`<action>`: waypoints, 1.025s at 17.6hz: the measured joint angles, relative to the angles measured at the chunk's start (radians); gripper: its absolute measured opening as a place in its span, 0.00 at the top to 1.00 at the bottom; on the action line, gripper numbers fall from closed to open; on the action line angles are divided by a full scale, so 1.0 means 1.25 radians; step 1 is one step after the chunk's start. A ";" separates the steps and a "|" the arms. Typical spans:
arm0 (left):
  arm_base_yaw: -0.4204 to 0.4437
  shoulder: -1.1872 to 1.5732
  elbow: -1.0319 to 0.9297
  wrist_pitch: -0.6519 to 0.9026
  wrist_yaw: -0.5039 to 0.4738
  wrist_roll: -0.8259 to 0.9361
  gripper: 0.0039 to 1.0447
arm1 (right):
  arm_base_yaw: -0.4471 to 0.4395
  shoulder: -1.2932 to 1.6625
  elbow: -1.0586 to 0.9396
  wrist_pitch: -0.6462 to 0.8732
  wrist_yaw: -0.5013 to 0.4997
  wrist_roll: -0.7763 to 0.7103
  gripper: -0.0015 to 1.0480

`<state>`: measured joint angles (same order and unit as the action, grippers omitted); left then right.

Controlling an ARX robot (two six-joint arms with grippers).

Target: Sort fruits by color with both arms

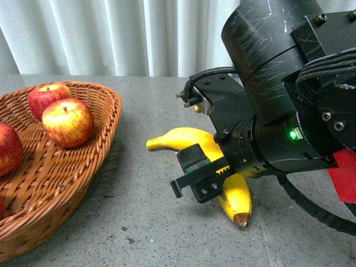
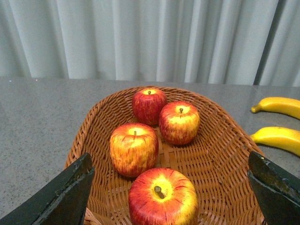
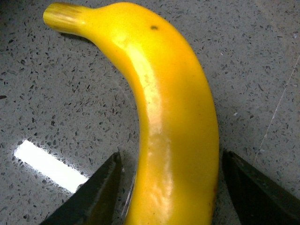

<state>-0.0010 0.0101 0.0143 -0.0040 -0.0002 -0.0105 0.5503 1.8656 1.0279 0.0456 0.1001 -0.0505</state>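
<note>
Banana (image 3: 173,117) flat on the speckled grey surface (image 3: 56,93), in front view off to the right of the wicker basket (image 1: 105,97) and apart from its rim. Right pincer (image 3: 169,159) open and low over it, one jaw each side of the thick middle, gap visible on both sides, nothing clamped yet. Probably the grasp step for the yellow sort. Recommend dropping until the jaw tips nearly meet the surface, then closing across the width, not along the curve. Glossy rounded skin, so likely to roll or squirt out if pinched high. Close gently, lift straight, watch for swing from the long overhanging ends. Left pincer (image 2: 168,159) also open and empty, hanging over the basket above four red apples (image 2: 133,147) already inside. Far banana (image 2: 279,105) and near banana (image 2: 276,138) at the edge of the left wrist view, on the surface just beside the basket. Cannot tell which of them sits under the right pincer. Nothing between the jaws and the fruit. Only the basket rim and the left arm close by on that side, so keep any carry away from them. No container for yellow in any view, so the drop point can't be judged from here.
</note>
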 joint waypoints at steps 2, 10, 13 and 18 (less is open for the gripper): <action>0.000 0.000 0.000 0.000 0.000 0.000 0.06 | -0.001 0.000 -0.002 0.005 -0.006 -0.004 0.60; 0.000 0.000 0.000 0.000 0.000 0.000 0.06 | -0.076 -0.091 0.018 0.019 -0.062 0.012 0.66; 0.000 0.000 0.000 0.000 0.000 0.000 0.06 | -0.133 -0.145 0.019 0.079 -0.123 0.048 0.66; 0.000 0.000 0.000 0.000 0.000 0.000 0.06 | -0.297 -0.298 -0.089 0.151 -0.214 0.051 0.66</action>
<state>-0.0010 0.0101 0.0143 -0.0040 -0.0006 -0.0105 0.1787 1.4937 0.9165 0.2340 -0.1673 0.0132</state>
